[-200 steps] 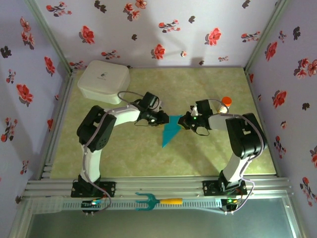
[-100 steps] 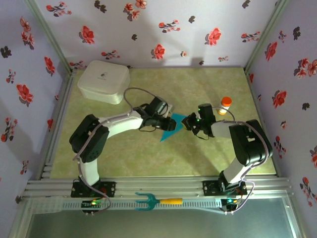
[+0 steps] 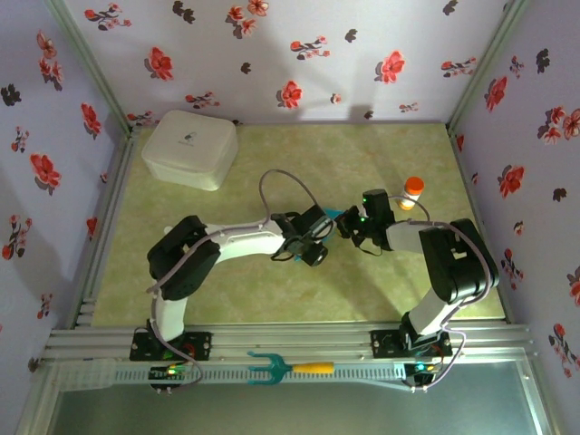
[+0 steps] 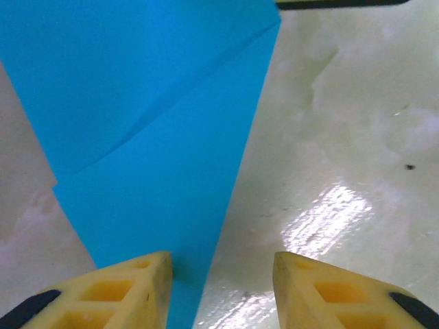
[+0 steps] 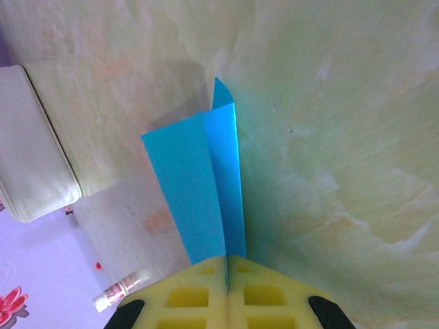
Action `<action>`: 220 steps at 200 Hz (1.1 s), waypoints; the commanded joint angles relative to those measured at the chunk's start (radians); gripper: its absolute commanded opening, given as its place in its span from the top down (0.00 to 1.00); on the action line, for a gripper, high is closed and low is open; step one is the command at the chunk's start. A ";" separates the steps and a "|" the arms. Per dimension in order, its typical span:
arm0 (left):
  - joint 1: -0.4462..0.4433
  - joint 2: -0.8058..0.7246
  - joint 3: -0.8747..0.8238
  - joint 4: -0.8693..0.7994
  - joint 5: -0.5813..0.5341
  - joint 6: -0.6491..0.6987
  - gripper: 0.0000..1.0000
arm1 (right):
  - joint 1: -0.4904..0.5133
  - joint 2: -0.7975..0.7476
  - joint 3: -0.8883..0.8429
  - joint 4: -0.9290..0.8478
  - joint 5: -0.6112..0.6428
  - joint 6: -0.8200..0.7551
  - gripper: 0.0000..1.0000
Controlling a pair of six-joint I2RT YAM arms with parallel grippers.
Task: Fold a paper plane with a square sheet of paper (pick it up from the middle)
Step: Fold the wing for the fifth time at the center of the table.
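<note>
Right now the paper (image 5: 195,185) sits near the middle of the desk (image 3: 227,299), a little toward the right edge, with both arms bent in over it from the near edge. It is no flat square but a folded, tapering blue piece. From the right wrist it shows one broad panel and a narrower flap beside it, meeting along a lengthwise crease, with a small corner sticking up at the far end. The right gripper (image 5: 226,259) has its yellow fingers pressed together on the near end of that crease, so the paper is pinched between them. The left gripper (image 4: 221,264) comes in from the other side with its jaws apart. The paper narrows toward it, and the thin end runs down just inside the left finger (image 4: 130,288), while the other finger (image 4: 329,288) stands over bare, shiny desk, apart from the paper. I cannot tell whether the left finger touches the sheet. From that wrist a slanting crease crosses the blue surface, and the paper looks to lie low against the desk. From above, just a sliver of blue peeks out between the two wrists. A white box (image 3: 188,148) sits in the back left corner, an orange-capped bottle (image 3: 412,190) stands near the right edge behind the right arm, and a fork tool (image 3: 272,367) lies on the rail along the near edge, between the two arm bases.
</note>
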 commanded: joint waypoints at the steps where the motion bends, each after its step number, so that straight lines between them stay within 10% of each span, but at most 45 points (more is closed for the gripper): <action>1: -0.007 0.012 0.027 -0.034 -0.084 0.037 0.57 | 0.006 -0.023 0.011 0.008 -0.004 0.016 0.98; 220: -0.027 0.040 0.051 -0.061 -0.177 0.057 0.66 | 0.006 -0.031 0.012 0.019 -0.024 0.023 0.99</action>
